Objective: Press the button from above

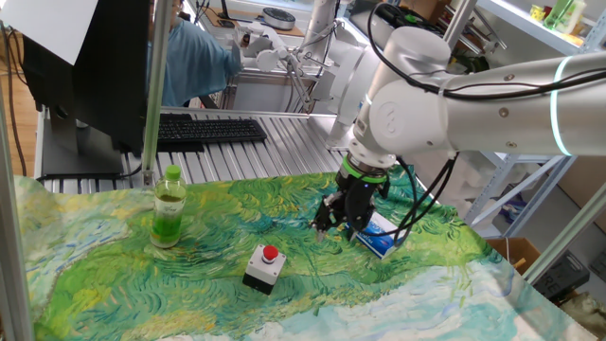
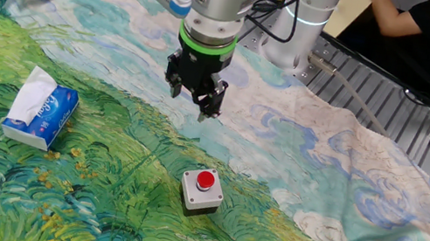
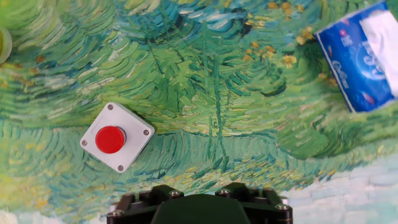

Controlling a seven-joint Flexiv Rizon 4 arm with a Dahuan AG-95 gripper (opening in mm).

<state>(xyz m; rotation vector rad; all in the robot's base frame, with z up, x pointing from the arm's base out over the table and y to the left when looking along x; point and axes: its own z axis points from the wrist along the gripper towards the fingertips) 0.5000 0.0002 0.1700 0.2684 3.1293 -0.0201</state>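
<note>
The button (image 1: 271, 254) is a round red cap on a small light boxy housing (image 1: 262, 273) that stands on the painted green cloth. It also shows in the other fixed view (image 2: 205, 180) and in the hand view (image 3: 110, 139). My gripper (image 1: 333, 225) hangs above the cloth, up and to the right of the button in this view, and touches nothing. In the other fixed view the gripper (image 2: 191, 103) is behind the button and a little left of it. The hand view shows only the hand's black body at the bottom edge, with the button to the left of centre. The fingertips' gap is wide.
A blue tissue pack (image 1: 379, 239) lies just right of the gripper and also shows in the other fixed view (image 2: 39, 112) and the hand view (image 3: 364, 56). A green-liquid bottle (image 1: 169, 210) stands at the left. A keyboard (image 1: 208, 130) and a person are behind the table.
</note>
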